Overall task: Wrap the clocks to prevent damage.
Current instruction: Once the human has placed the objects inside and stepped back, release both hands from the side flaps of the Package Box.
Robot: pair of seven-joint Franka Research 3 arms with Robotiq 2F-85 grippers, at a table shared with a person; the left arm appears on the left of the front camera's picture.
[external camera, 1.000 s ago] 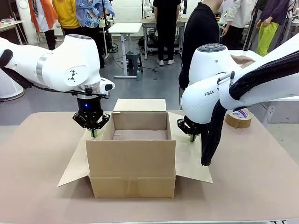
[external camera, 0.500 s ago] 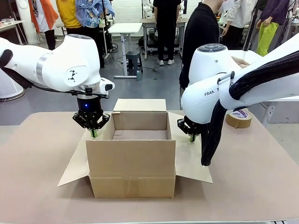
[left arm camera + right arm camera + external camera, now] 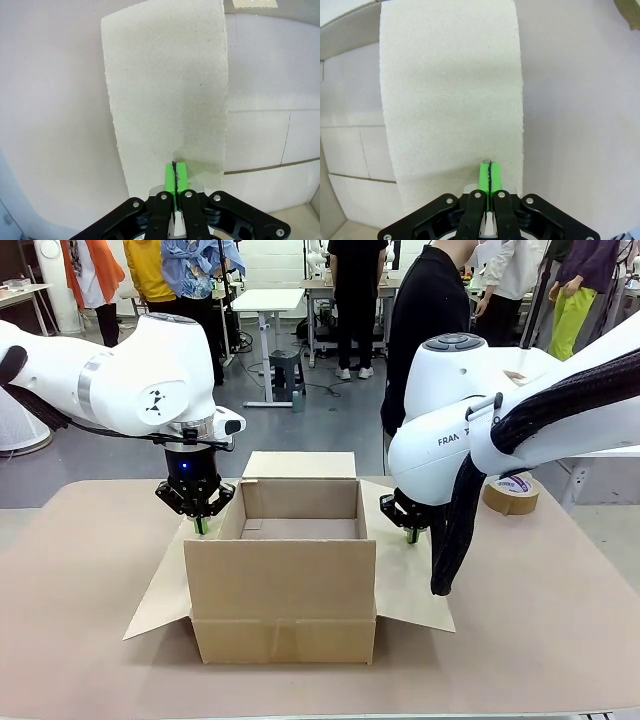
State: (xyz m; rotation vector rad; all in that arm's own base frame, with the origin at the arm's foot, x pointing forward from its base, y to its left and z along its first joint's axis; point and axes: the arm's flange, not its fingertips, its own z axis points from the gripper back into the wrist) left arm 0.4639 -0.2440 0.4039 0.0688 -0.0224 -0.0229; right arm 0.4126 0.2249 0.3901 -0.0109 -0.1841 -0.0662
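Box sits open at mid-bench, side flaps splayed out and down, far flap raised behind. The interior in sight is bare cardboard. Left claw is closed, green pads pressed flat together. It points down at the left flap, just beside the box wall. Right claw is closed the same way, tip over the right flap. Contact with either flap: cannot tell. Tape roll lies flat on the bench beyond the right arm, well apart from the box.
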